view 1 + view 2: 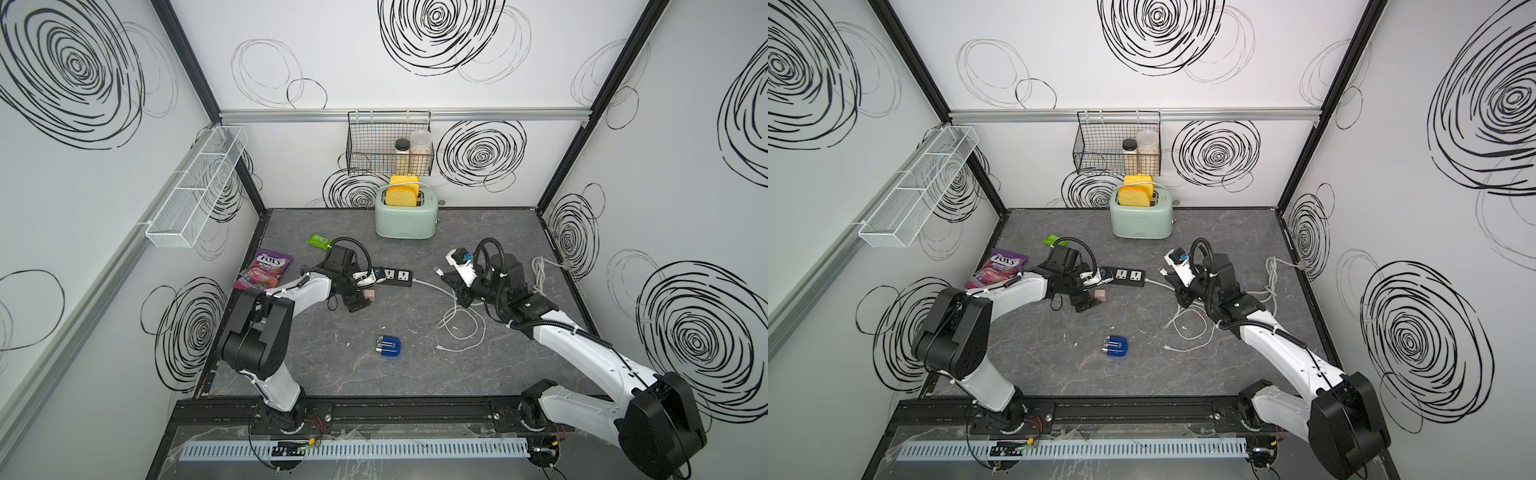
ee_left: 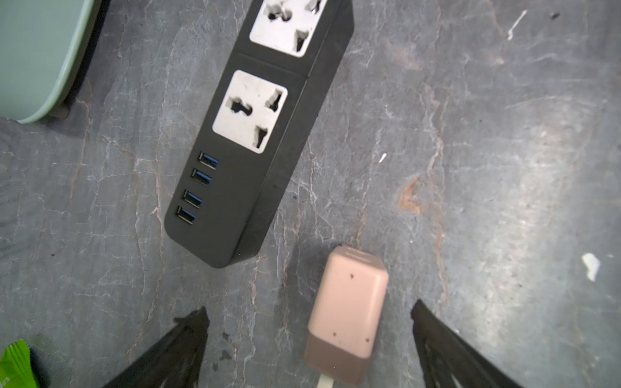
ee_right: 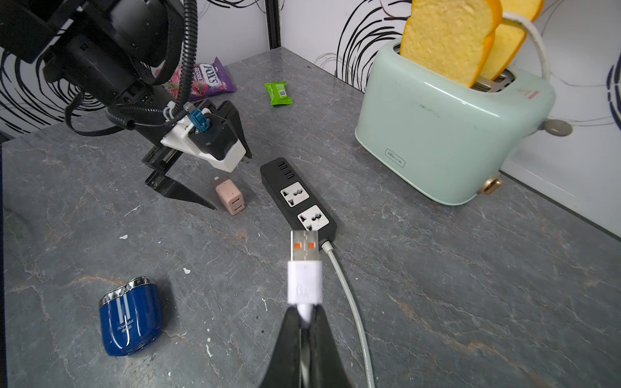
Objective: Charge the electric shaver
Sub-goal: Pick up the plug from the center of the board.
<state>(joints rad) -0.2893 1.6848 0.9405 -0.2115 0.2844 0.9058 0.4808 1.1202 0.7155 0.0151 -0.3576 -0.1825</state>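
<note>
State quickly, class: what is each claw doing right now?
Left claw: open, empty, either side of the pinkish cube-shaped plastic plug adapter.
Right claw: closed on the white cable's metal-tipped USB plug.

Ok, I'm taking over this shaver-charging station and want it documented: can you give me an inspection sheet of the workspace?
Surface: grey marbled table, small white flecks.
Job's things: shaver on its side, untouched; strip with free sockets; pink adapter lying beside it.
Clutter: toaster holding bread, candy bag, green packet.
Grippers: left gripper open, fingers straddling adapter without touching; right gripper shut on USB plug.
Cables: white cable looped loosely, far end free; second cord bundled by a side wall.
Surroundings: wire basket with two jars, mesh shelf, swirl-patterned walls.
</note>
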